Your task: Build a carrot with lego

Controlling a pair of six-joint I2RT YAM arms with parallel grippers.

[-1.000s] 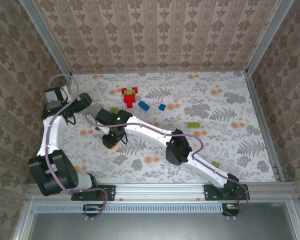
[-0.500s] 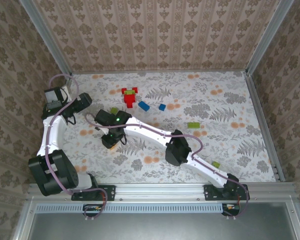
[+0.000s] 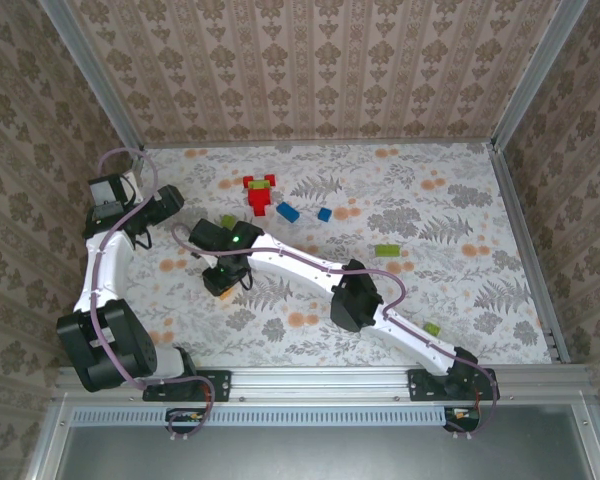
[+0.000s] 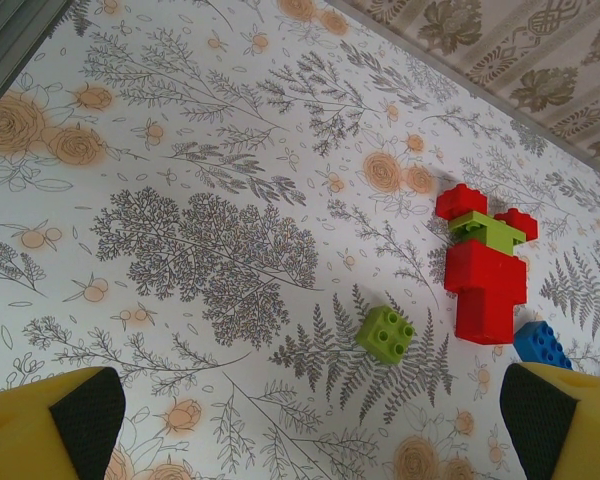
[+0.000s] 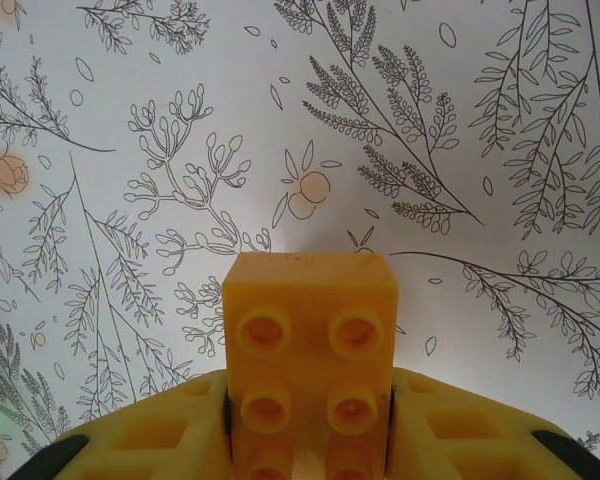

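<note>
Clamping orange brick (image 5: 310, 330) in my right gripper (image 5: 310, 440); left gripper (image 4: 315, 425) wide open, empty. Gripped at one end only: it may pivot or slip when pressed onto the red stack (image 4: 485, 290).

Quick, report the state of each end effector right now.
Left end effector: open, holding nothing.
Right end effector: closed on an orange lego brick.

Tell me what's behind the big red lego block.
A lime green brick lies against its far edge, two small red pieces beyond; their join is covered by it.
</note>
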